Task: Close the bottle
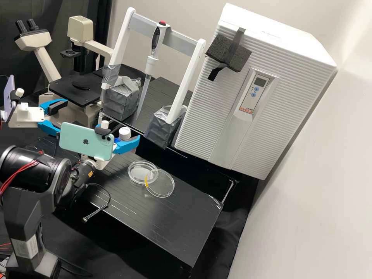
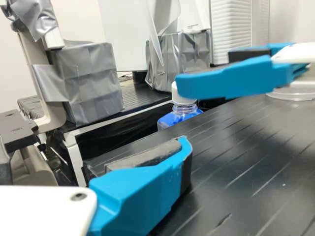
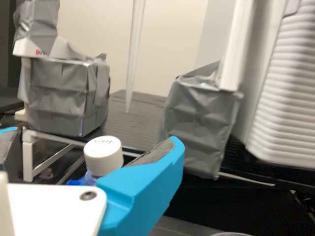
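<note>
1. You had the bottle at the rear left edge of the black bench, just past that edge. In the left wrist view the bench hid its lower body, so you saw the neck and the top of the blue liquid.
2. The white cap sat on the neck. You could not tell whether it was screwed tight.
3. The right gripper was released, with the cap between its blue fingers. One finger lay just beside the cap, but contact could not be made out. In the high view a teal phone covered its wrist and most of one finger.
4. The left gripper was well apart to the left, beside the microscope. It was released and held nothing. In its own wrist view both fingers were in view.
5. Two clear petri dishes overlapped on the bench, near the bottle.
6. Behind the bottle stood two taped blocks, the pipette and the white appliance. The pipette's upper part was cut off at the frame edge in the right wrist view.
</note>
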Action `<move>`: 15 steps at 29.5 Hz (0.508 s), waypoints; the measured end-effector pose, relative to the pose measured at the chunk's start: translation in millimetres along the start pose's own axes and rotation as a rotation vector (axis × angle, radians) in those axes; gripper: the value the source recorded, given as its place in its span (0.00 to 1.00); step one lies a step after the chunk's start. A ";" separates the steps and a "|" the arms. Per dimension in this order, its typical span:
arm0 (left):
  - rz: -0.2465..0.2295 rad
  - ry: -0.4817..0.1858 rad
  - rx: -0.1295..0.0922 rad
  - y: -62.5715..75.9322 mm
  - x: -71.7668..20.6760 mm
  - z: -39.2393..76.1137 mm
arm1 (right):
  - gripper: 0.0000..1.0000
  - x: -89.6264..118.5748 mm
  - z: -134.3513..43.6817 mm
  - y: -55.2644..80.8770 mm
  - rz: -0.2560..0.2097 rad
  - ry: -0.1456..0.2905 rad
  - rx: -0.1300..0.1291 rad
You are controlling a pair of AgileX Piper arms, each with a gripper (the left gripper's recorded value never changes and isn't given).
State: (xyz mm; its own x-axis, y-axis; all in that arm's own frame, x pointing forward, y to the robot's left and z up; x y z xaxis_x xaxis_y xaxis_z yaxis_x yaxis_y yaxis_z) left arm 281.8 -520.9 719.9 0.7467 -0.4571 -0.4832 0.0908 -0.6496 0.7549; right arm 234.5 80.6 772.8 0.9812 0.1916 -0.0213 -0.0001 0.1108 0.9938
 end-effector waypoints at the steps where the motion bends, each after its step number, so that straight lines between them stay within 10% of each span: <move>1: 0.000 0.000 0.000 0.0 0.0 0.0 | 1.00 -2.3 0.5 0.3 0.002 0.001 -0.001; 15: 0.038 0.042 0.062 -0.3 -3.2 0.8 | 1.00 -5.3 1.5 -1.0 -0.007 0.001 -0.006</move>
State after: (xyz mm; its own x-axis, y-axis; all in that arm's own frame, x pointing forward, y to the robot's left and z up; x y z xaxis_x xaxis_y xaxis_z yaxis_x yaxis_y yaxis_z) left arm 278.8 -519.7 720.9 0.7757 -0.4577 -0.4345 0.0212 -0.6692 0.7428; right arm 229.7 77.9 772.1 0.9809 0.1921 -0.0286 0.0059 0.1177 0.9930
